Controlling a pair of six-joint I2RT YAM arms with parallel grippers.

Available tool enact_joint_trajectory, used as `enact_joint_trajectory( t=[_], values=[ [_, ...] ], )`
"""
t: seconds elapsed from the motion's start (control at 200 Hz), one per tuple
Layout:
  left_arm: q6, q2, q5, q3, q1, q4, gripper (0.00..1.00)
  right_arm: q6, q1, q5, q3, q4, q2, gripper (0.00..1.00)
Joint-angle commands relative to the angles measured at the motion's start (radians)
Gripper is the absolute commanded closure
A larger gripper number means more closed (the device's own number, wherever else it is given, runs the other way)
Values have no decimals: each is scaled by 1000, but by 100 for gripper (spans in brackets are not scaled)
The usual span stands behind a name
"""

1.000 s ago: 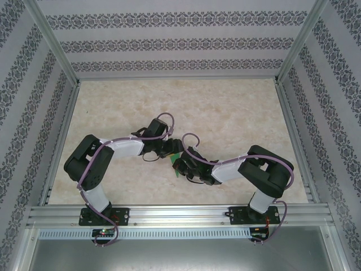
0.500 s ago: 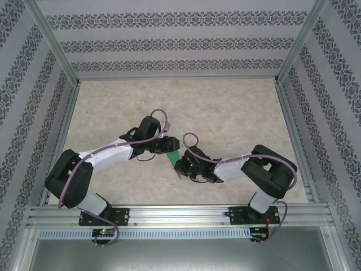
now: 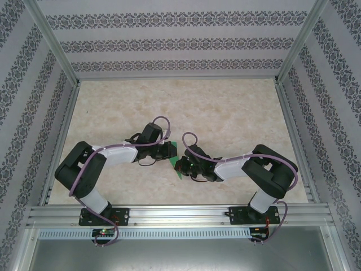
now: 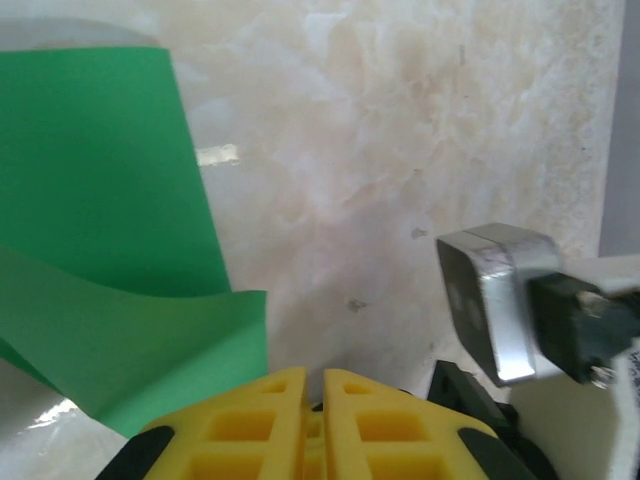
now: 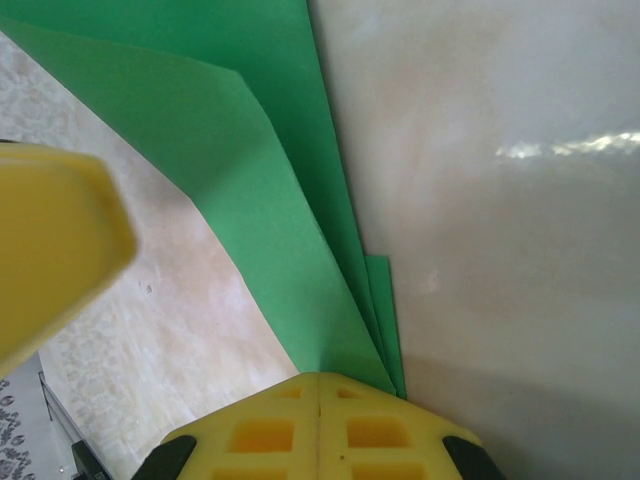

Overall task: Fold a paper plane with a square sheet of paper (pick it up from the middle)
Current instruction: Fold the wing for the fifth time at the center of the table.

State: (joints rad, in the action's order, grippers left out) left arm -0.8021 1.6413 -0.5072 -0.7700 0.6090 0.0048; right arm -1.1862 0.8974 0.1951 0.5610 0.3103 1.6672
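Yellow fingers (image 4: 262, 410) of the left gripper (image 4: 314, 378) are drawn almost together, with only a thin dark slit left between them. The green paper (image 4: 100, 200) lies just left of these fingers, one layer curling over another, its lower edge running down to the outer side of the left-hand finger. Whether any of it is caught in the slit cannot be told.

From above, the left arm (image 3: 107, 158) reaches in from the left over the pale marbled table (image 3: 225, 107), and its gripper meets the paper near the middle of the near half. Compared with half a second ago, this arm's elbow sits a little farther from the near rail and more to the right, and its gripper is a touch nearer. The paper has hardly shifted, and still shows as a small green strip between the two grippers.

To the right, the right gripper (image 5: 318, 378) has its yellow fingers (image 5: 375, 425) pressed fully together on the paper. Several folded green layers fan away from the seam between them, towards the far left of that view. A blurred yellow shape (image 5: 50, 250) stands just left of the paper. The right arm (image 3: 237, 166) lies much as it did half a second ago
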Motion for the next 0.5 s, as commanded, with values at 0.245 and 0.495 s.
enact_joint_trajectory(
  t=[0.245, 0.495],
  values=[
    [3, -16, 100, 3, -9, -1, 88, 18, -6, 12, -30, -194, 65, 100],
    [4, -3, 102, 8, -17, 0, 96, 20, -6, 19, -10, -201, 81, 100]
  ],
)
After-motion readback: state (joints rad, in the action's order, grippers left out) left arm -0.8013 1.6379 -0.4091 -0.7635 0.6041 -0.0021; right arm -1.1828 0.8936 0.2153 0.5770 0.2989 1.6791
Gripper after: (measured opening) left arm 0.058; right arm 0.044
